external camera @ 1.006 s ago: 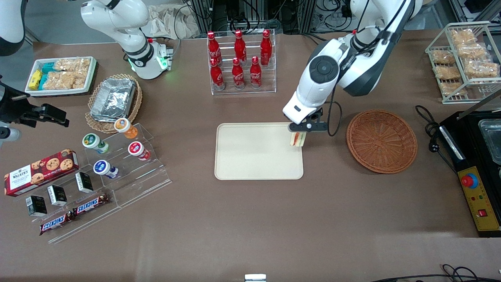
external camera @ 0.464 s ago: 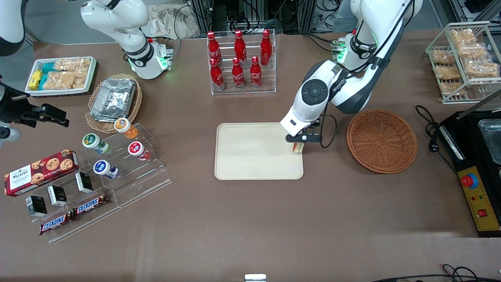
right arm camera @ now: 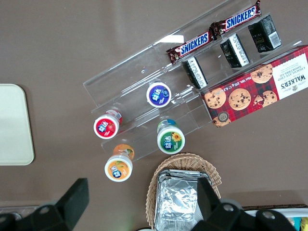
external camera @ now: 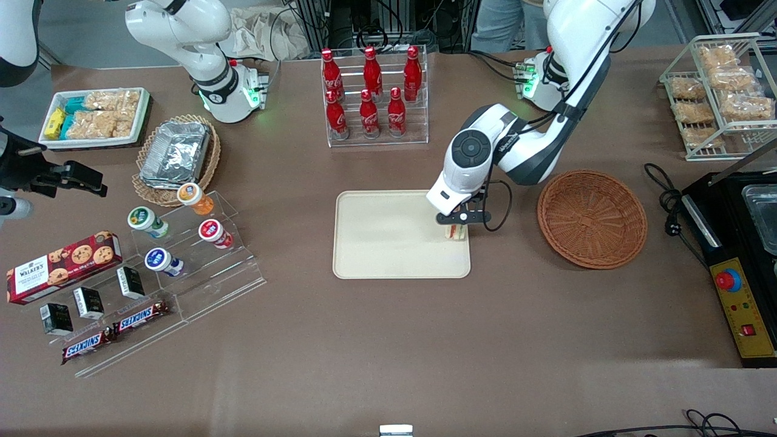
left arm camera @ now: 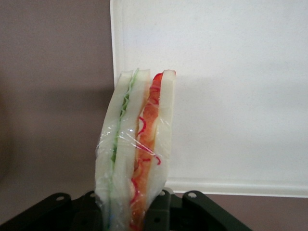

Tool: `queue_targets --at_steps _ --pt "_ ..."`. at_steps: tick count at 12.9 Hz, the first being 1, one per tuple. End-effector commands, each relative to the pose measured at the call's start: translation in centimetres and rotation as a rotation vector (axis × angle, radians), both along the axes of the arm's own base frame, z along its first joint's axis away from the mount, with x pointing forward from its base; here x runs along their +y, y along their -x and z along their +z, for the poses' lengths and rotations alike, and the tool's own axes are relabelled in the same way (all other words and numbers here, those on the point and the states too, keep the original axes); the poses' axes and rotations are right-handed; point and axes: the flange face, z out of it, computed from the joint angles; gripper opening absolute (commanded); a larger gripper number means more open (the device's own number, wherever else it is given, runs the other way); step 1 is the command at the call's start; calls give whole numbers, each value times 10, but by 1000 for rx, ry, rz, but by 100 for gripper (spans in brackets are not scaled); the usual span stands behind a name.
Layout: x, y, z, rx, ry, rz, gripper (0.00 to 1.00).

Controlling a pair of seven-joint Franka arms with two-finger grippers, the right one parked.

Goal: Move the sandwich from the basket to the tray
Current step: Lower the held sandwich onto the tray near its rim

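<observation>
My left gripper [external camera: 456, 223] hangs low over the cream tray [external camera: 388, 243], at the tray's edge nearest the basket. It is shut on the sandwich [external camera: 455, 232], a plastic-wrapped wedge of white bread with red, orange and green filling. In the left wrist view the sandwich [left arm camera: 137, 149] stands on edge between the black fingers [left arm camera: 161, 211], its tip over the tray's rim [left arm camera: 115, 53]. I cannot tell whether it touches the tray. The reddish-brown wicker basket [external camera: 592, 218] sits beside the tray toward the working arm's end, with nothing in it.
A rack of red cola bottles [external camera: 371, 91] stands farther from the camera than the tray. A black machine with a red button [external camera: 737, 273] is past the basket. An acrylic stand with small gum bottles, a foil-container basket [external camera: 176, 155] and snack boxes lie toward the parked arm's end.
My gripper has carried the sandwich lower. The arm's elbow has dropped.
</observation>
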Motion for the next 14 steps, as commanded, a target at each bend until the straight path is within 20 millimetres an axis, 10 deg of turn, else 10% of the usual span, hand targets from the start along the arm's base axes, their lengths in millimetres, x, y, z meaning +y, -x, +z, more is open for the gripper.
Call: queue_targets --at_steps 1,14 --pt "-4 -1 -12 -17 -14 9 0" --pt "-2 8 -50 -73 -25 35 0"
